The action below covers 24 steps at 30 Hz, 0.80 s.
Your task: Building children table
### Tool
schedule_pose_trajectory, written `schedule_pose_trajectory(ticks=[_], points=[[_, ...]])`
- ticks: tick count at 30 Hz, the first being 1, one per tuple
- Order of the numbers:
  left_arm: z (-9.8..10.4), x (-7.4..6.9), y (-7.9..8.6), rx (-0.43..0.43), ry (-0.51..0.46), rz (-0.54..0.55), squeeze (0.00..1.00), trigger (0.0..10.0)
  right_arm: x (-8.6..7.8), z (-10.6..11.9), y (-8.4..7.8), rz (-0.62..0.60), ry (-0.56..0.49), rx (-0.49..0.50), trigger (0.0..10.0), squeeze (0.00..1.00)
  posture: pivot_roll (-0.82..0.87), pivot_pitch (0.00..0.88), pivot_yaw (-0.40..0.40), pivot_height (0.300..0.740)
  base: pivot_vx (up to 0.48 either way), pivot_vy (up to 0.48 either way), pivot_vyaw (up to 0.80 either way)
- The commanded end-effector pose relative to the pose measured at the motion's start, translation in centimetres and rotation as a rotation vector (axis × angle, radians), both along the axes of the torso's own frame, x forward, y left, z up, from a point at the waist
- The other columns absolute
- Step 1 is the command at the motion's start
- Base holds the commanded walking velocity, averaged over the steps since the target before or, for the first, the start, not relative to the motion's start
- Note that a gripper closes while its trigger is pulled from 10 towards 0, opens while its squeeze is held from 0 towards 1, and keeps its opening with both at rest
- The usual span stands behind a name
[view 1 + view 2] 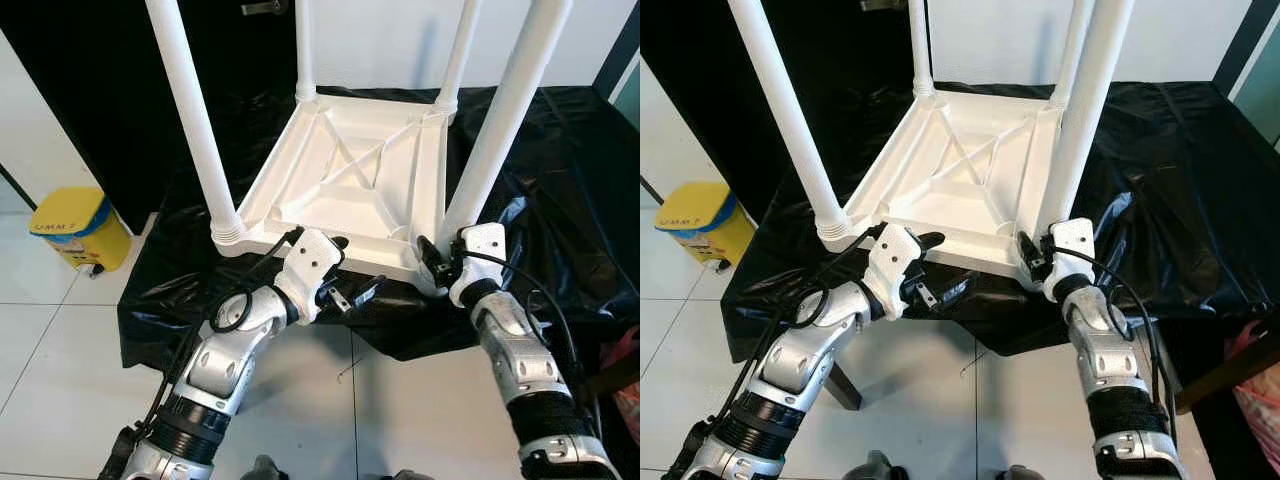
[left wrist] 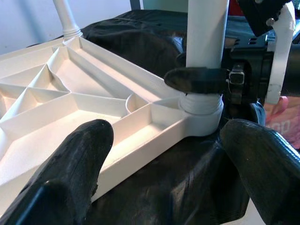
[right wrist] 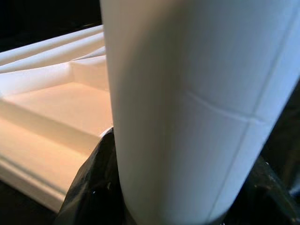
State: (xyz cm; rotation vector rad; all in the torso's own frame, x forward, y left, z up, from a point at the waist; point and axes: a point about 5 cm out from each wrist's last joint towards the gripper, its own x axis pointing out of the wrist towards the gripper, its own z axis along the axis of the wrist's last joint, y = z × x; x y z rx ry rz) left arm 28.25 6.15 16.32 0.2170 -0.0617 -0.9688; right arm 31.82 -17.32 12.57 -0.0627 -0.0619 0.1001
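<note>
A white plastic children's table point(image 1: 400, 215) lies upside down on a black-covered surface point(image 1: 560, 180), with its legs standing upward. My right gripper point(image 1: 440, 262) is shut around the base of the near right leg point(image 1: 500, 130). In the right wrist view that leg point(image 3: 187, 108) sits between black fingers point(image 3: 89, 192). My left gripper point(image 1: 350, 268) is open at the table's front rim, one finger at the rim and one out in front of it. The left wrist view looks along the ribbed underside point(image 2: 70, 93) between wide-apart fingertips point(image 2: 75, 159).
A yellow bin point(image 1: 75, 225) stands on the white tiled floor at the left. The near left leg point(image 1: 195, 120) rises close to my left arm. A pink bag point(image 1: 625, 390) sits at the right edge. A dark wall panel is behind.
</note>
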Motion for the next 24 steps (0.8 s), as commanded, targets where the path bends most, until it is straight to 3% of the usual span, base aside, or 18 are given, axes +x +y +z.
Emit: schedule_pose_trajectory(ticks=[1, 6, 12, 24], points=[[-0.2, -0.2, 0.1, 0.001, 0.014, 0.006, 0.00, 10.0, -0.7, -2.2, -0.5, -0.101, 0.095, -0.005, 10.0, 0.00, -0.01, 0.054, 0.015, 0.740, 0.000, 0.000, 0.00], [-0.2, -0.2, 0.0, -0.004, 0.015, 0.008, 0.00, 10.0, -1.6, -2.6, 1.7, -0.221, 0.083, 0.045, 10.0, 0.00, -0.01, 0.056, 0.010, 0.740, 0.000, 0.000, 0.00], [-0.2, -0.3, -0.1, -0.009, 0.018, 0.011, 0.00, 10.0, -2.3, -2.8, 4.1, -0.220, 0.102, 0.070, 10.0, 0.00, -0.01, 0.058, 0.007, 0.740, 0.000, 0.000, 0.00], [-0.2, -0.2, 0.0, -0.010, 0.018, 0.014, 0.00, 10.0, -2.4, -2.1, 4.1, -0.230, 0.073, 0.063, 10.0, 0.00, -0.01, 0.061, 0.008, 0.740, 0.000, 0.000, 0.00]])
